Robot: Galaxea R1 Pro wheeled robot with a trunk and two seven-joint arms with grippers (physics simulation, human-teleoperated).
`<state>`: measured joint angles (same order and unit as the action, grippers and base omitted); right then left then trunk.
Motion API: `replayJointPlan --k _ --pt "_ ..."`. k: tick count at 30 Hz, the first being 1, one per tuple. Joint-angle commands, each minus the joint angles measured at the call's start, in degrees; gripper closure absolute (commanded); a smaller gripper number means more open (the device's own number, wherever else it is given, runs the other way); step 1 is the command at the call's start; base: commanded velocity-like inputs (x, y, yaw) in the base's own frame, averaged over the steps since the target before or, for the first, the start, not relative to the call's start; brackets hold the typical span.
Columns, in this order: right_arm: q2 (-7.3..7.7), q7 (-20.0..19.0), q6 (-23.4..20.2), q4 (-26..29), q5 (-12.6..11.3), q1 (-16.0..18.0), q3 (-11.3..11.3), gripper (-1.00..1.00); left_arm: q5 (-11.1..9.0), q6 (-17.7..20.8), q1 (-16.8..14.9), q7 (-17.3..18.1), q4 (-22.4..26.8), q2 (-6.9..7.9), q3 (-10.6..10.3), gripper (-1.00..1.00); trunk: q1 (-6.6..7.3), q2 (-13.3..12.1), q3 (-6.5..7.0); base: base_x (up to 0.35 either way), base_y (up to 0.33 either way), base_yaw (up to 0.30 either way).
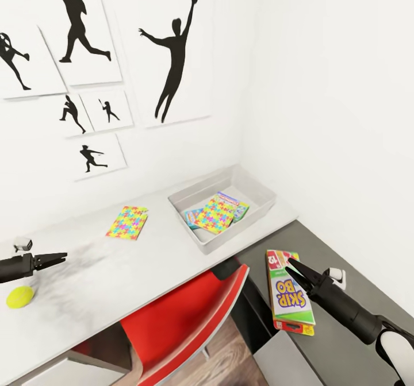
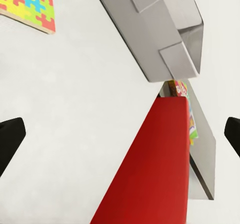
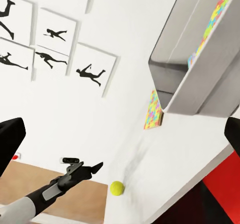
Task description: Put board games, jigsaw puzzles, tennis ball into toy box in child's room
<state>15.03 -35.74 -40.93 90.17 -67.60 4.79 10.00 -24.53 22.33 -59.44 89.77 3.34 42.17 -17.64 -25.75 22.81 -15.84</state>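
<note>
The table point(image 1: 115, 294) has a smooth, matt top, pale with a faint grey mottle. The toy box point(image 1: 261, 202) looks like matt light-grey plastic. The SKIP-BO box point(image 1: 290, 291) looks like printed cardboard with a slight sheen. The chair point(image 1: 184, 317) has a smooth red surface, a little glossy. The floor point(image 1: 224, 354) shows wood planks. Both pincers, left point(image 1: 60, 255) and right point(image 1: 292, 266), look matt black.
</note>
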Motion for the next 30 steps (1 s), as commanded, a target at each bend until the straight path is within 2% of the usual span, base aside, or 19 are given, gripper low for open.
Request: replayJointPlan --k 1,30 --pt "-0.01 0.0 -0.4 0.0 -0.2 0.0 0.1 -1.00 -0.3 0.6 -0.1 0.2 0.0 0.02 -0.5 -1.00 -0.04 0.1 -0.01 0.000 0.000 0.030" --pt "-0.07 0.0 -0.3 0.0 -0.2 0.0 -0.3 -1.00 -0.3 0.5 -0.1 0.2 0.1 -0.07 -0.6 -1.00 -0.04 0.1 2.65 0.000 0.000 0.003"
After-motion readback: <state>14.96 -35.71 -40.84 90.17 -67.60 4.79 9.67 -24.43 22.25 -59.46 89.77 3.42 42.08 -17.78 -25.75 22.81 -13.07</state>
